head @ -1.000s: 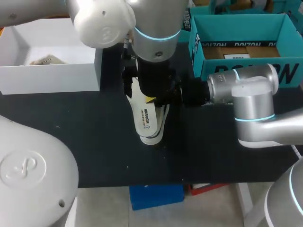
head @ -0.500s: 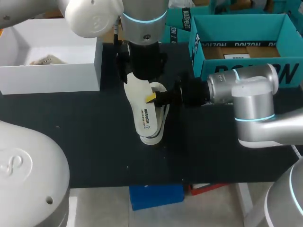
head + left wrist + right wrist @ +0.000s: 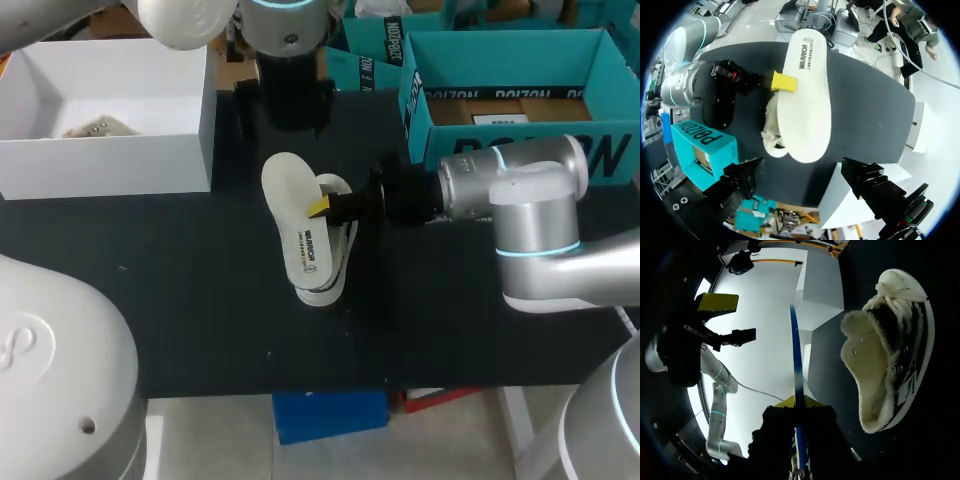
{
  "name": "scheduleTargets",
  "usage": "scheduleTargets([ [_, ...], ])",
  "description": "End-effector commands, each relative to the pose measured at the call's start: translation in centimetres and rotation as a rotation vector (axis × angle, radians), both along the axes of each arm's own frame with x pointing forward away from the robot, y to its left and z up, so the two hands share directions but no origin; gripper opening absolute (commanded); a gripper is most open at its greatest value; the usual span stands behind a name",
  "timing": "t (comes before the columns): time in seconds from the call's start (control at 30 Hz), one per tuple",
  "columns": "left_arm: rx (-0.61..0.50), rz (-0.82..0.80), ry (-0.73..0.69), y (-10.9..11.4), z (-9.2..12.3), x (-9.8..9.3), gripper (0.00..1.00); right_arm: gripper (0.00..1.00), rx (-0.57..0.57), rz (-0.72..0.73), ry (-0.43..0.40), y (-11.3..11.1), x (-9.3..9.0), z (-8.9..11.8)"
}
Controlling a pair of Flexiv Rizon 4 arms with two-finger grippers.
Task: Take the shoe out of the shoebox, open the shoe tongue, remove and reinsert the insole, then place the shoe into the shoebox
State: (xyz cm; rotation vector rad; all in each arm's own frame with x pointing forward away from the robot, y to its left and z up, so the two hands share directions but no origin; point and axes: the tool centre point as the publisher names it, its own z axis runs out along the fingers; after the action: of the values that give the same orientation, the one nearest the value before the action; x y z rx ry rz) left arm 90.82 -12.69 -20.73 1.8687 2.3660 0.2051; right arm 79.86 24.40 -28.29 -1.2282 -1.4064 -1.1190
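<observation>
The white insole [image 3: 297, 225] stands out flat over the white shoe [image 3: 337, 262], which stands upright on the black table [image 3: 180, 300]. My right gripper [image 3: 322, 207] comes in from the right and is shut on the insole's edge. In the right wrist view the insole [image 3: 796, 355] shows edge-on as a thin strip running out from my right gripper [image 3: 799, 410], with the fleece-lined shoe [image 3: 895, 355] beside it. My left gripper [image 3: 287, 105] hangs open beyond the shoe, toward the far edge. In its own view my left gripper [image 3: 805, 187] is spread wide and empty above the insole [image 3: 807, 95].
A white open box [image 3: 110, 150] stands at the back left with a small item inside. The teal shoebox [image 3: 520, 125] stands at the back right, behind my right arm. A second teal box [image 3: 375, 60] sits at the far edge.
My left arm has pulled back from over the shoe toward the far edge, uncovering the insole's toe end. The right gripper, insole and shoe have stayed put.
</observation>
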Motion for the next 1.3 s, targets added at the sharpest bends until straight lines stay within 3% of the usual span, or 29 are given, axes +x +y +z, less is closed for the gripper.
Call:
scheduleTargets([
  [0.03,-0.013,0.002,0.032,0.3,-0.8,1.7,1.0,0.0,0.0,-0.003,0.0,0.2,0.0,-0.1],
  [0.33,-0.045,0.008,0.05,1.4,-2.1,4.2,1.0,0.0,0.0,-0.003,0.0,0.2,0.0,-0.1],
  [0.6,-0.06,0.003,0.048,1.6,-2.4,4.5,1.0,0.0,0.0,-0.003,0.0,0.2,0.0,-0.1],
  [0.9,-0.059,0.003,0.038,2.0,-1.8,2.8,1.0,0.0,0.0,-0.003,0.0,0.2,0.0,-0.1],
  [1.3,-0.067,-0.009,-0.01,1.5,0.0,-1.7,1.0,0.0,0.0,-0.003,0.0,0.2,0.0,-0.1],
])
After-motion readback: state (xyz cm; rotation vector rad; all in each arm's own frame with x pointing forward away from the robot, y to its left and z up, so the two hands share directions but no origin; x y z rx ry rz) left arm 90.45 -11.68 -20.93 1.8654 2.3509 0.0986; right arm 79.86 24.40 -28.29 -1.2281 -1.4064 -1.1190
